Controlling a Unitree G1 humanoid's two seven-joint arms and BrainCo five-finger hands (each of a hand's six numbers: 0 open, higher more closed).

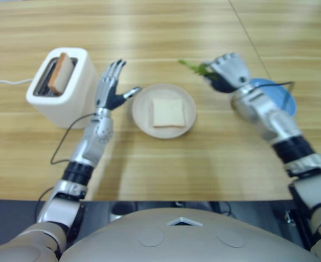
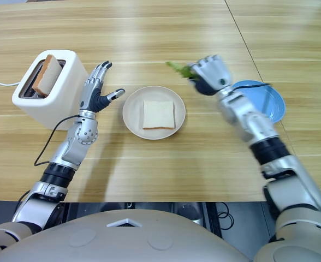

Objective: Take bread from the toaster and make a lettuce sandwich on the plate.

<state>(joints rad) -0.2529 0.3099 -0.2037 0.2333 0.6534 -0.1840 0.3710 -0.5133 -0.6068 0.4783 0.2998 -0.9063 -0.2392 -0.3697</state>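
At the centre of the frame, a round pale plate [image 2: 130, 123] sits on a wooden table [image 2: 149, 33] with one slice of bread [image 2: 159, 114] lying flat in its middle. Up and to the right of the plate, just past its rim, the right hand [image 2: 210, 73] hangs above the table with its fingers curled tight around a piece of lettuce [image 2: 178, 69]. The green leaf sticks out of the left side of the fist, its long axis running roughly sideways and its free tip pointing left and slightly up. So the bare slice lies down and to the left of the lettuce, a short way off, and the leaf most likely needs to travel that way before it can be laid on the bread. A blue dish [image 2: 271, 105] lies behind the right forearm at the right of the frame. In the upper left stands a white toaster [image 2: 51, 106] with a second slice [image 2: 46, 75] poking out of its slot. Between toaster and plate, the left hand [image 2: 94, 94] is raised, its fingers spread and holding nothing; it is the nearer hand to the toaster.
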